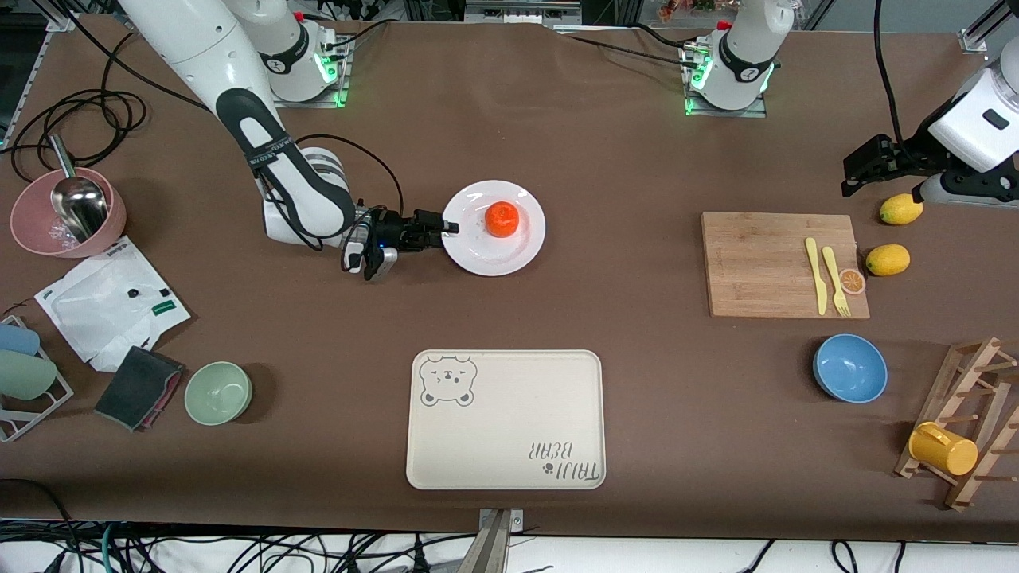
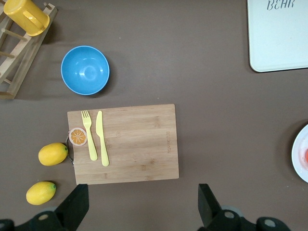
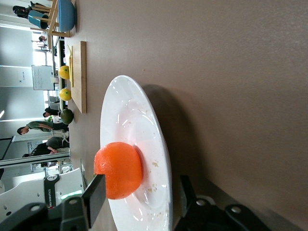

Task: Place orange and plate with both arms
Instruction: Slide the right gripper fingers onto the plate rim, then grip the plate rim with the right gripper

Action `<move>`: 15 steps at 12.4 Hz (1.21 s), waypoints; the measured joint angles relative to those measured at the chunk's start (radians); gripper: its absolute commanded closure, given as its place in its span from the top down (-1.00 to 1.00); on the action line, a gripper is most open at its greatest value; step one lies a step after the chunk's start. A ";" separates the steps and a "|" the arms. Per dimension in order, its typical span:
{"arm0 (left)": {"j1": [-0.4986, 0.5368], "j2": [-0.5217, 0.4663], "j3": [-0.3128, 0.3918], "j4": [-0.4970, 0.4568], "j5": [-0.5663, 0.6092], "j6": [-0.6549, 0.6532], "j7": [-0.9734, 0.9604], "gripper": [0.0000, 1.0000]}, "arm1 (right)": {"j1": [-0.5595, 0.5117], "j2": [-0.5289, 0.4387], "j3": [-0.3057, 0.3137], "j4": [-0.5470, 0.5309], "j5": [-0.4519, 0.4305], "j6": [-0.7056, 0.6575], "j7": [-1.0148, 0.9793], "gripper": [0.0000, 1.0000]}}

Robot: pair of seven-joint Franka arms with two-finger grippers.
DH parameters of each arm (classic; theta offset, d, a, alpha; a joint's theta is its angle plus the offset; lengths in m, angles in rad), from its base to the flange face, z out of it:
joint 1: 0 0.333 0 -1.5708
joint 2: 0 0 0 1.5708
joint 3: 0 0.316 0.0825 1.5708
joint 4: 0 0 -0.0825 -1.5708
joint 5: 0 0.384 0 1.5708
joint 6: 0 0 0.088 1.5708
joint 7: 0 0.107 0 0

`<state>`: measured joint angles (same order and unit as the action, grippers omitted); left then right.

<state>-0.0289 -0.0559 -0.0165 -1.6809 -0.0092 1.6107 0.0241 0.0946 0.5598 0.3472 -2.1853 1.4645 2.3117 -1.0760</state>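
One orange (image 1: 502, 219) sits on the plate (image 1: 521, 247) mid-worktop. Right hand (image 1: 446, 228) straddles the plate's rim, fingers parted around it, likely to lift both together. Left hand (image 2: 142, 204), wide, waits over the board (image 2: 139, 144).

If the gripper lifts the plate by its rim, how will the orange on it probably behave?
The orange is round and lies loose on the plate, so it may roll if the plate tilts. The plate looks glossy, so it probably gives little grip. Its shallow rim might not stop the fruit. The right gripper straddles only one edge, so tilting seems likely.
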 measured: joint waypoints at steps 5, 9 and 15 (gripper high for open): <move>0.000 0.000 0.000 0.000 0.000 0.000 0.000 1.00 | 0.000 0.017 0.000 -0.001 0.016 0.000 -0.048 -0.05; 0.000 0.000 0.000 0.000 0.000 0.000 0.000 1.00 | 0.000 0.028 0.000 -0.001 0.031 0.001 -0.087 -0.30; 0.003 0.004 0.003 0.001 0.000 0.000 0.000 1.00 | 0.000 0.039 0.000 -0.001 0.042 0.002 -0.129 -0.65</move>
<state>-0.0255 -0.0520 -0.0131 -1.6804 -0.0092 1.6108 0.0241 0.0945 0.5992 0.3472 -2.1865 1.5062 2.3138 -1.2047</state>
